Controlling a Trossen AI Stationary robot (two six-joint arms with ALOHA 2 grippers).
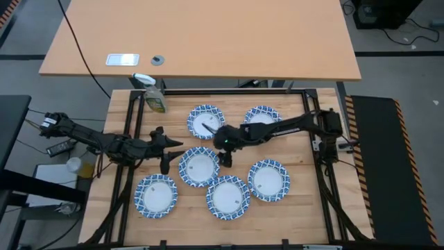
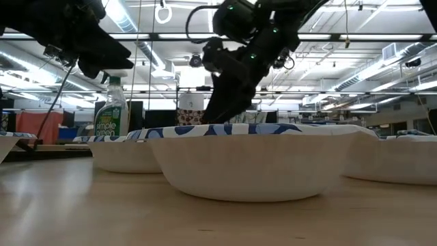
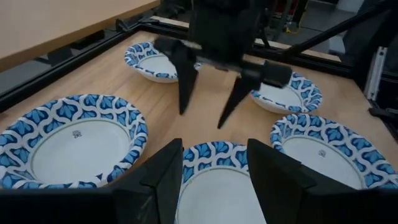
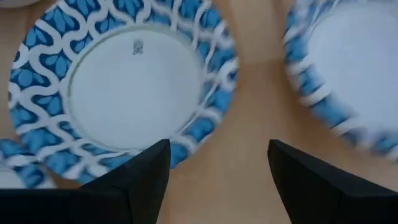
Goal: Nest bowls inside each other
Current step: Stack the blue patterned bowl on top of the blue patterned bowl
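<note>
Blue-rimmed bowls, six, all lie apart on the wooden bench, none nested: two in the upper centre of the high view, four in the lower centre. Right end effector hangs released over the gap beside the middle bowl; left end effector waits released just left of it. Risk, as I judge it: both arms crowd one bowl and could collide, or a finger could press a thin rim and tip it. Spray bottle label reads "simple green".
</note>
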